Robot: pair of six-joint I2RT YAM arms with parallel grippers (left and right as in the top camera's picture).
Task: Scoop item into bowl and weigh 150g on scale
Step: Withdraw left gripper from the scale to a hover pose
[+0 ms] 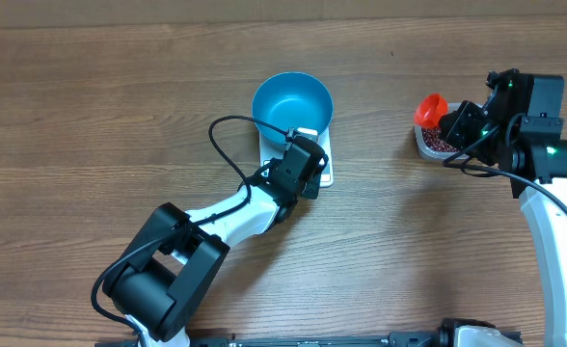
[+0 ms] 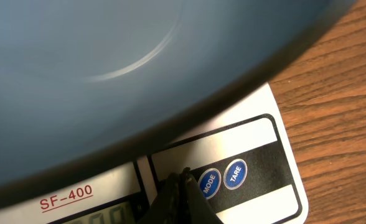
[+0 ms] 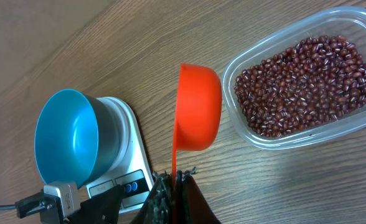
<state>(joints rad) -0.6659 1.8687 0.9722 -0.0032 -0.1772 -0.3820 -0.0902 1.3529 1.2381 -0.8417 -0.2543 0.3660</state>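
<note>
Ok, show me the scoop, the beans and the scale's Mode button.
scoop (image 3: 198, 106): right wrist view, outer wall of its cup.
beans (image 3: 304, 84): right wrist view, middle of the heap.
Mode button (image 2: 208, 183): left wrist view, its blue face.

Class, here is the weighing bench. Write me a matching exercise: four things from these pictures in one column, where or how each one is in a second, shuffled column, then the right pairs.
Things
1. bowl
2. beans
3. scoop
4. left hand

Place or state
A. in the clear tub
B. shut, tips beside the MODE button
C. standing on the scale
D. held by its handle in the right hand

Pairs: 1-C, 2-A, 3-D, 4-B
</note>
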